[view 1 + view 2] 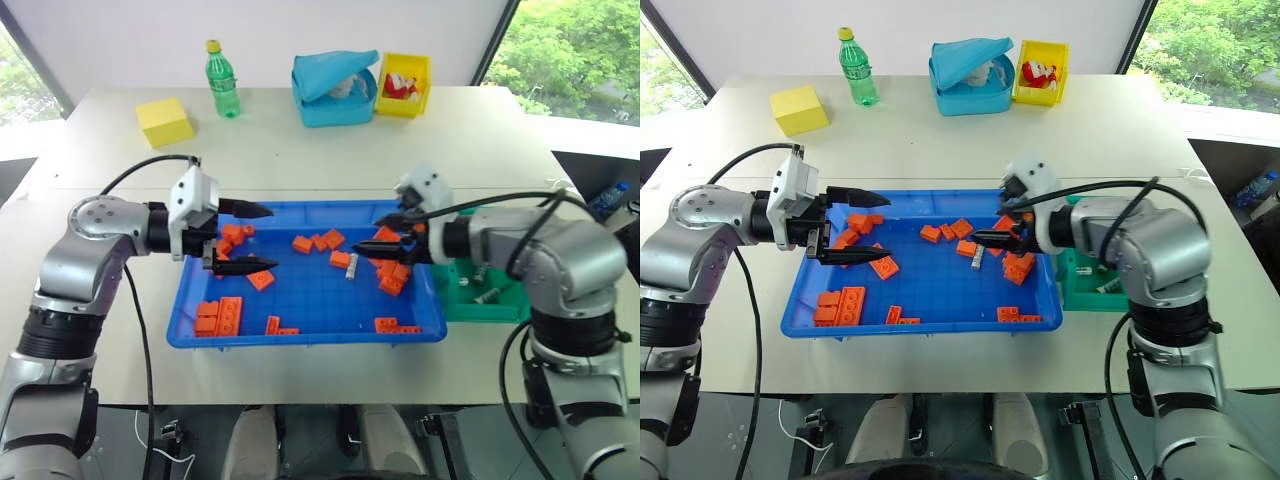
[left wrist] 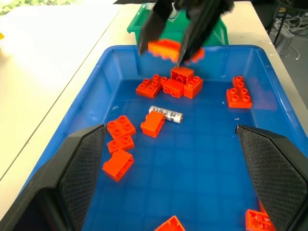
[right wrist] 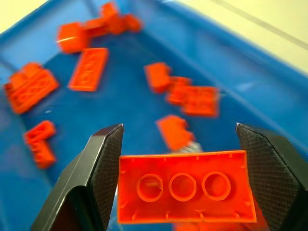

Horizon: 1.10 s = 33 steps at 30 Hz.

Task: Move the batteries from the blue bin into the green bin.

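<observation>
Right wrist view showed the right gripper (image 3: 183, 192) fingers clamped on an orange brick (image 3: 185, 193); the battery (image 2: 166, 114) lay below, nearer than the left gripper (image 1: 250, 237), fingers apart.

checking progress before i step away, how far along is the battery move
Partly done: two batteries already lie in the green bin. In hand: the right gripper holds an orange brick above the blue bin, not a battery; the left gripper hovers open and empty over the bin's other end. Left: at least one battery lies among the bricks in the blue bin.
</observation>
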Available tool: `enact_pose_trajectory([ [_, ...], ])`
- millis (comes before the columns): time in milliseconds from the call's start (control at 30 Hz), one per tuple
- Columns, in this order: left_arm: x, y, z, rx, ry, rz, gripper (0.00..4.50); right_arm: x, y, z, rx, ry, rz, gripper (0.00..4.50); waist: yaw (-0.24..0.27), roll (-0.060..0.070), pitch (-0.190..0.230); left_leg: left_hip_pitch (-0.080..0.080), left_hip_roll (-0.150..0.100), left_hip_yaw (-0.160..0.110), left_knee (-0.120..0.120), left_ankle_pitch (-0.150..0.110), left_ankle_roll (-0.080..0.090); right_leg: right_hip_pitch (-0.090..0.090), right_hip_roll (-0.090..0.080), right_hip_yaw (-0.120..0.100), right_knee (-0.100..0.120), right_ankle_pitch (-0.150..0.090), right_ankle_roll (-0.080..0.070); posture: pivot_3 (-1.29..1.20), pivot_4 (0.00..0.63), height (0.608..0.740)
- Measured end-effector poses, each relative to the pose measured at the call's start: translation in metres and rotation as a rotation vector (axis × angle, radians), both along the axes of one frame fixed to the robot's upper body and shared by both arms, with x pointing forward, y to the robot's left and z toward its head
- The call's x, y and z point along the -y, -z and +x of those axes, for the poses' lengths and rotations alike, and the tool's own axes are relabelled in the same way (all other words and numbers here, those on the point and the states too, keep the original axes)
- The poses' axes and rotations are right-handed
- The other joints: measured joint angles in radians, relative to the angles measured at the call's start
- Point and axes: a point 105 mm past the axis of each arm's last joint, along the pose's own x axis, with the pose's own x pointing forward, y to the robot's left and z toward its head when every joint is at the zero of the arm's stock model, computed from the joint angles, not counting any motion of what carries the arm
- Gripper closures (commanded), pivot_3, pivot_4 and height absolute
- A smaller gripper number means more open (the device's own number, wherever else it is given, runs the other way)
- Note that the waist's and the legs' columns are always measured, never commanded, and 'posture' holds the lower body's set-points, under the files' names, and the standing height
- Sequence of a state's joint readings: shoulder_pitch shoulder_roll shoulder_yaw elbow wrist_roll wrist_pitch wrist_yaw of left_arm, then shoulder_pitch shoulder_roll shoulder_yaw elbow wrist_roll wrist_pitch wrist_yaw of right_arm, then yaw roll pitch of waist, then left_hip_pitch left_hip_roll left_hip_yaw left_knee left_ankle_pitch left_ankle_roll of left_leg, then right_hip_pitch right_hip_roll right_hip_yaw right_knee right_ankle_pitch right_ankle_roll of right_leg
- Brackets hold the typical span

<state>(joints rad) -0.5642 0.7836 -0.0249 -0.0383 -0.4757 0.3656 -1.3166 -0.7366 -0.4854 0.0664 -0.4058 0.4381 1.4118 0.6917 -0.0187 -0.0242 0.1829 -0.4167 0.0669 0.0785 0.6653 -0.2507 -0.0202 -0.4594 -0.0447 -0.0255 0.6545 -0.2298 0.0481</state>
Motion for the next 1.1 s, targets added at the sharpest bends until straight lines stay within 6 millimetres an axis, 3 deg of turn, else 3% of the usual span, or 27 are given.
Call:
enact_pose_trajectory([
  [100,0.0,0.0,-0.001,0.002,0.001,0.005,0.0,-0.04,0.006,-0.007,0.024,-0.132,-0.011,1.4,0.001,0.0,0.0,0.0,0.0,0.0,0.0,0.0,0.0,0.0,0.0,0.0,0.0,0.0,0.0,0.0,0.15,0.736],
  [233,-0.003,0.002,-0.004,-0.012,-0.006,0.019,0.0,-0.074,0.029,0.0,0.022,-0.2,-0.057,1.4,0.001,0.0,0.0,-0.001,0.0,0.0,0.0,0.0,0.0,0.0,0.0,-0.001,0.0,0.0,0.0,0.0,0.15,0.736],
  [333,-0.001,0.0,-0.006,-0.003,0.0,0.021,0.0,-0.099,0.035,0.008,0.023,-0.235,-0.054,1.4,0.002,0.0,0.0,-0.001,0.0,0.0,0.001,0.0,0.0,0.0,0.0,-0.001,0.0,0.0,0.0,0.0,0.15,0.736],
  [400,-0.001,-0.001,-0.007,-0.002,-0.003,0.022,0.0,-0.112,0.033,0.007,0.031,-0.273,-0.044,0.33,0.002,0.0,0.0,-0.002,0.0,-0.001,0.001,0.0,0.0,0.0,0.0,-0.001,0.0,0.0,0.0,0.0,0.15,0.736],
  [433,-0.002,-0.001,-0.007,-0.007,-0.007,0.024,0.0,-0.115,0.034,0.006,0.03,-0.288,-0.042,0.02,0.003,0.0,0.0,-0.002,0.0,-0.001,0.001,0.0,0.0,0.0,0.0,-0.001,0.0,0.0,0.0,0.0,0.15,0.736],
  [467,-0.003,-0.001,-0.007,-0.008,-0.012,0.028,0.0,-0.117,0.035,0.006,0.026,-0.295,-0.042,0.02,0.004,0.0,0.0,-0.002,0.0,-0.001,0.001,0.0,0.0,0.0,-0.001,-0.001,0.0,0.0,0.0,0.0,0.15,0.736],
  [633,-0.007,-0.001,-0.008,-0.007,-0.027,0.023,0.0,-0.107,0.036,0.006,0.018,-0.312,-0.069,0.02,0.006,0.0,0.0,-0.002,0.0,-0.001,0.001,0.0,0.0,0.0,-0.001,-0.002,-0.001,0.0,0.0,0.0,0.15,0.736],
  [733,-0.007,-0.003,-0.008,0.003,-0.03,0.021,0.0,-0.078,0.024,0.008,0.042,-0.299,-0.094,0.02,0.008,0.0,0.0,-0.003,0.0,-0.001,0.001,0.0,0.0,0.0,-0.001,-0.002,-0.001,0.0,0.0,0.0,0.15,0.736],
  [867,-0.007,-0.003,-0.009,0.006,-0.028,0.021,0.0,-0.026,0.012,0.016,0.088,-0.217,-0.182,0.02,0.007,0.0,0.0,-0.002,0.0,-0.001,0.001,0.0,0.0,0.0,-0.001,-0.002,-0.002,0.0,0.0,0.0,0.15,0.736],
  [1000,-0.006,-0.003,-0.009,0.008,-0.026,0.017,0.0,0.008,0.033,0.011,0.028,-0.185,-0.249,0.02,0.001,0.0,0.0,-0.002,0.0,-0.001,0.0,0.0,0.0,-0.001,0.0,-0.002,-0.001,0.0,0.0,0.0,0.15,0.736],
  [1100,-0.003,-0.004,-0.008,0.011,-0.02,0.01,0.0,0.009,0.04,0.008,0.014,-0.202,-0.257,0.02,-0.003,0.0,0.0,-0.002,0.0,-0.001,0.0,0.0,0.0,-0.001,0.0,-0.001,-0.001,0.0,0.0,0.0,0.15,0.736],
])
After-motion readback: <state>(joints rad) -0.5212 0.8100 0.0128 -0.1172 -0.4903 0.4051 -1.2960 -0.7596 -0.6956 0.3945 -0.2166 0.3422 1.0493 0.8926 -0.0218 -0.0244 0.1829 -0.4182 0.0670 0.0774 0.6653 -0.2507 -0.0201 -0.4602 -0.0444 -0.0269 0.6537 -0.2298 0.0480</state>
